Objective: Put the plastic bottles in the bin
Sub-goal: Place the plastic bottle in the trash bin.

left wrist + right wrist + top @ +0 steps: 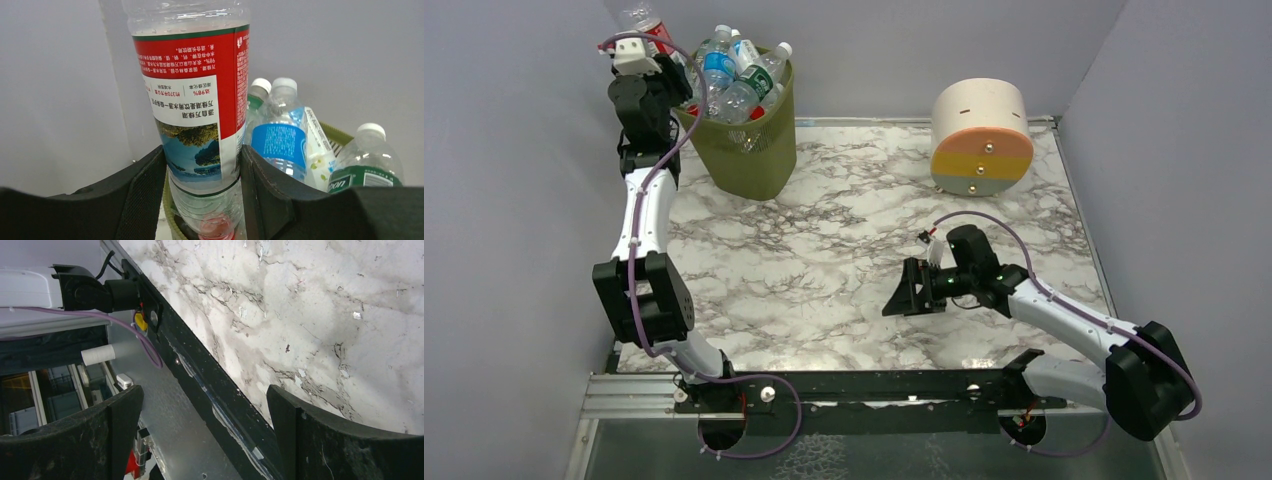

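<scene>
**One red-labelled bottle clamped at the bin's left rim**

One clear bottle with a red and white label (192, 105) sits clenched between the left jaws. The black fingers (142, 200) press on either side of its lower body. In the wrist view its printed text reads upside down and a red cap shows at its lower end, pointing down toward the bin. The left arm (646, 215) stands raised at the far left corner of the bench (824, 250). It holds this bottle up at the left rim of the bin (749, 150), which stands on the far left part of the bench.

Several bottles lie piled in the bin, their white caps rising above its rim. Among them are a blue-labelled bottle (278, 145), a green-labelled bottle (367, 170) to its right, and a white-labelled one (317, 150) between the two.

Over the near right part of the bench, the right arm (1064, 315) lies low. The right jaws stand released, spread wide with nothing between them. Marble and the bench's near edge show in that wrist view.

At the far right a cream cylinder (981, 135) with orange, yellow and grey bands lies on its side, well apart from the bin.
</scene>
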Available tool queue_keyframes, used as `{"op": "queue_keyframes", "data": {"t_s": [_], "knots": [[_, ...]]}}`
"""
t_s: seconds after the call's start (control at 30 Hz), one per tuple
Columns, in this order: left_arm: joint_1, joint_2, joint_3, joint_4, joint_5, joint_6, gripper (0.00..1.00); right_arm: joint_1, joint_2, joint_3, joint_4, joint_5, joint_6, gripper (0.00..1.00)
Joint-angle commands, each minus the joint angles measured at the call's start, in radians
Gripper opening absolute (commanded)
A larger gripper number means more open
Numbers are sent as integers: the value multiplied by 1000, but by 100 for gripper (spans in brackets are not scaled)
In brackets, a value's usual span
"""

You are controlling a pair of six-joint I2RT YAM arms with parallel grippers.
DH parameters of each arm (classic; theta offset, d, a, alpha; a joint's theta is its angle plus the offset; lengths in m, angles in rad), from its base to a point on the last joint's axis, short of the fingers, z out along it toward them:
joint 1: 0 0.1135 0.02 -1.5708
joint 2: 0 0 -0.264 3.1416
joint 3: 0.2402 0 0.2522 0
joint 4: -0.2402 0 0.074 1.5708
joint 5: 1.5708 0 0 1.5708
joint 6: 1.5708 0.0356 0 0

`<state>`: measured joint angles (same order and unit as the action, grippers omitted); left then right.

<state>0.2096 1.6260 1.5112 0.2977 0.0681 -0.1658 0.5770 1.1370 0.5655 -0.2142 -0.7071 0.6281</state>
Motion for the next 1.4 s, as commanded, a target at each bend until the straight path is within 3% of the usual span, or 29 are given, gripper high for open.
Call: {"op": "queue_keyframes", "data": {"t_s": [0.0,0.57,1.37], "knots": [[-32,15,-25,54,-37,44,52,3,-1,2,38,10,4,97],[-70,13,-103,51,-84,91,54,4,-15,-9,38,9,4,97],[-64,-58,-40,-100,-213,106,75,5,-24,-13,50,0,15,97]]}}
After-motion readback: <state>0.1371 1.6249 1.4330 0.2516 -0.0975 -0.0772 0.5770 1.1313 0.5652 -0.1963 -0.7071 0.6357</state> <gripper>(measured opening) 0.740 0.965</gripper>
